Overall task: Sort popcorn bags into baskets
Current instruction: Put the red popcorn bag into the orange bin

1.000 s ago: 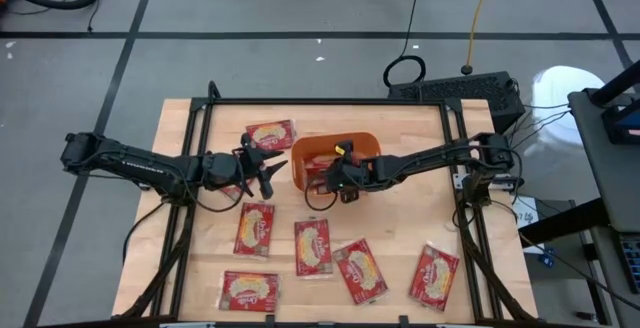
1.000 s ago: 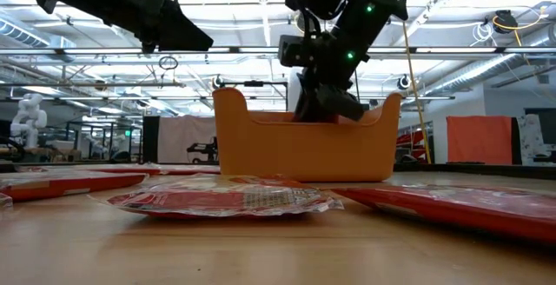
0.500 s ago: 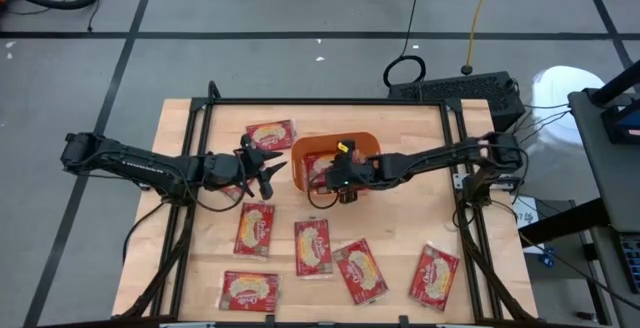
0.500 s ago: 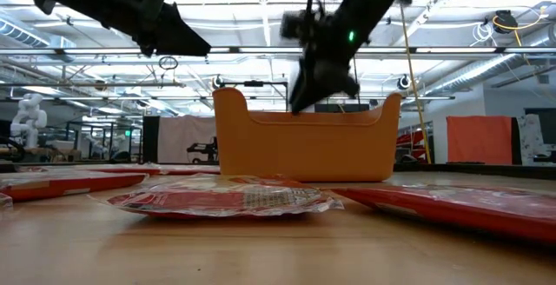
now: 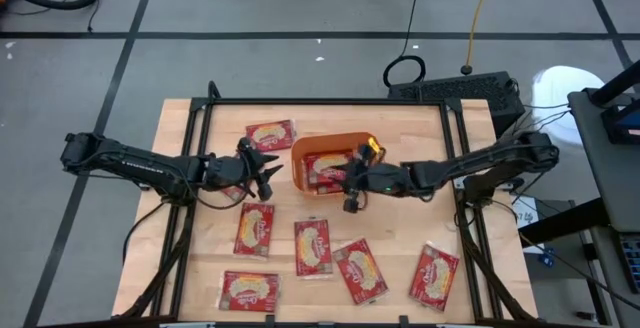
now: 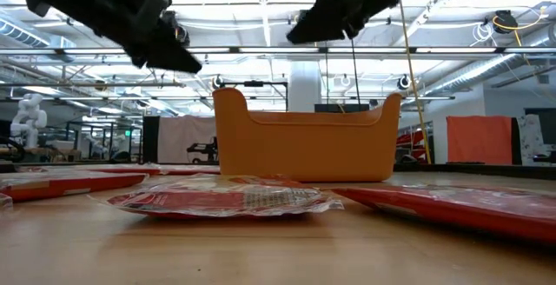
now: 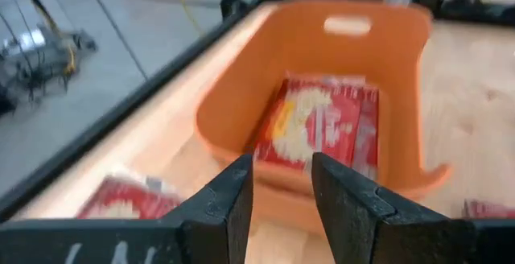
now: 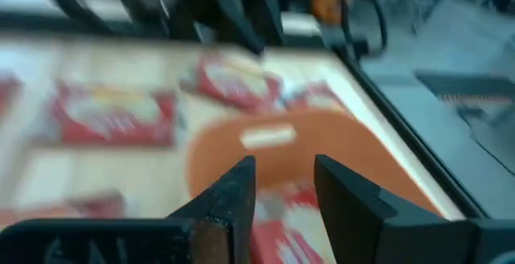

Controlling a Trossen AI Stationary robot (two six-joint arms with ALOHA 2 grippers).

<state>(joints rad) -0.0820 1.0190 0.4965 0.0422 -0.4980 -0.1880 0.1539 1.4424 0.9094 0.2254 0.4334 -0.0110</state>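
The left gripper [image 5: 268,172] hovers just beside the bin's [image 5: 298,151] left wall, fingers [image 7: 233,204] parted with nothing between them. A bag [image 5: 270,133] lies near it toward the table's back edge. The bin sits mid-table with at least one bag [image 5: 328,168] flat inside. The right gripper [image 5: 350,183] hangs over the bin's near right rim, fingers [image 8: 229,195] apart and holding nothing. Five more bags lie along the front: [image 5: 255,230], [image 5: 249,290], [image 5: 312,247], [image 5: 360,270] and [image 5: 433,276].

The next pick likely falls to the left arm. It should keep clear of the rim while swinging, come straight down over a front bag, and pinch across its short side so the flat packet does not slide.
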